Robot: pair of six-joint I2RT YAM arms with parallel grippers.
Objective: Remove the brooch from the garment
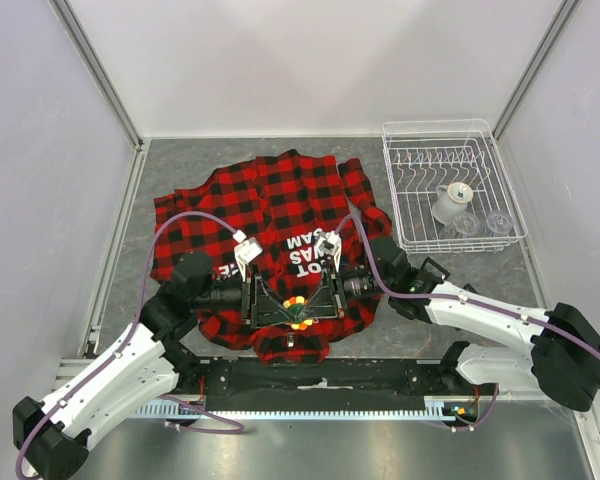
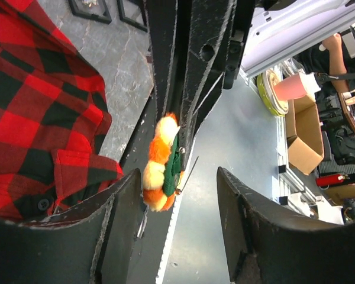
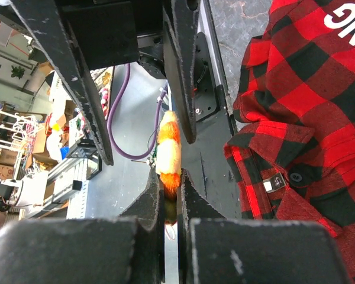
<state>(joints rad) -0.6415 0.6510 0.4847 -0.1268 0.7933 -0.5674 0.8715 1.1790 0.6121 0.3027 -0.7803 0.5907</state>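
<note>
Your right pincer (image 3: 170, 180) is pressed together on the brooch (image 3: 168, 151), pinching the lower end of the orange and yellow flower between its two black fingers (image 3: 192, 207); your left pincer (image 2: 178, 180) is spread wide, one finger (image 2: 115, 231) just beside the brooch and the other well apart from it; you can see a green backing and a thin pin on the side of the brooch that faces the left wrist camera. From above, both pincers meet nose to nose over the near edge of the surface (image 1: 170, 170), at about its middle, and the brooch sits between them as a small bright spot. The garment (image 1: 270, 200) lies spread flat on the surface, its white lettering showing between the two arms and its near hem reaching the near edge; in both wrist views the plaid cloth lies off to one side of the brooch, not touching it. A white wire dish rack (image 1: 450, 135) stands in the far right corner, with a white lidded jug (image 1: 450, 203) inside it.
</note>
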